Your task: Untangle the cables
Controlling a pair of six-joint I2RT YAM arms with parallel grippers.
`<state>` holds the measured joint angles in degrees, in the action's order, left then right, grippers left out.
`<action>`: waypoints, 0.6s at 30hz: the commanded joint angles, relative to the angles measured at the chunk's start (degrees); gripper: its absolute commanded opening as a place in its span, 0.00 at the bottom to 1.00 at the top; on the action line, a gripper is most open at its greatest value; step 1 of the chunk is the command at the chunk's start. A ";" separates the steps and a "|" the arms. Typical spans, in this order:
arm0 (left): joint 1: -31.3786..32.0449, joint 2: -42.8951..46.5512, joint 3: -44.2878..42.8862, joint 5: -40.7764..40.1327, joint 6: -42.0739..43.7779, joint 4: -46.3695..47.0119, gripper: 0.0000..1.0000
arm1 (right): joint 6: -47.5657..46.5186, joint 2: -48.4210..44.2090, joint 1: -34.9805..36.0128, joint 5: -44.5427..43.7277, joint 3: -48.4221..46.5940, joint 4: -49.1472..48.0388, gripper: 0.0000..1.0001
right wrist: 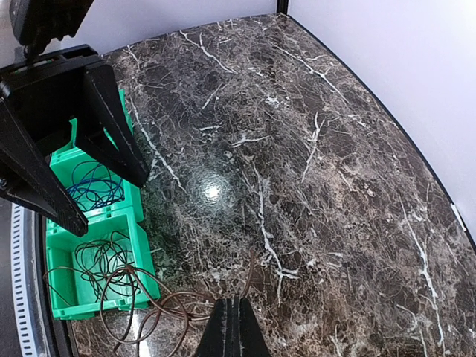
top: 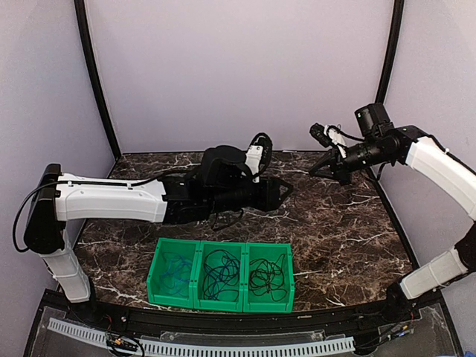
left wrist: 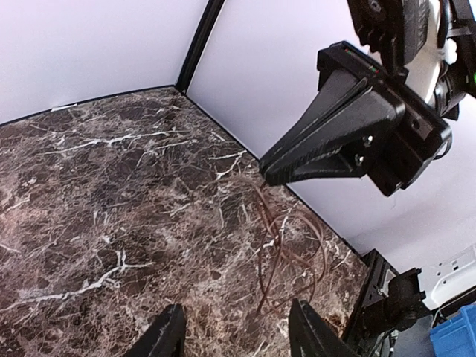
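A thin brown cable (left wrist: 286, 253) hangs in loose loops from my right gripper (left wrist: 265, 175), which is shut on its upper end above the marble table. In the right wrist view the shut right gripper (right wrist: 232, 301) has the brown cable (right wrist: 141, 297) trailing out to the left. In the top view the right gripper (top: 314, 171) is raised at the back right. My left gripper (left wrist: 236, 306) is open and empty, close to the cable's lower loops. It points right at mid-table (top: 282, 192).
A green three-compartment bin (top: 221, 301) stands at the table's near edge, with a coiled cable in each compartment: blue (top: 175, 269), dark (top: 222, 271) and black (top: 268, 274). The bin (right wrist: 141, 268) also shows in the right wrist view. Walls enclose the back and sides.
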<state>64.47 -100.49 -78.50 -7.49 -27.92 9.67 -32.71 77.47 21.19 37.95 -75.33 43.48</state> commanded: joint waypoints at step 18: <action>-3.02 -8.76 -7.96 17.64 -4.98 3.76 0.18 | 0.26 0.44 2.01 1.80 -3.46 0.21 0.00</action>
<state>61.84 -109.08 -85.89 6.90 -31.90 14.55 -32.71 77.69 22.87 39.20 -77.14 43.79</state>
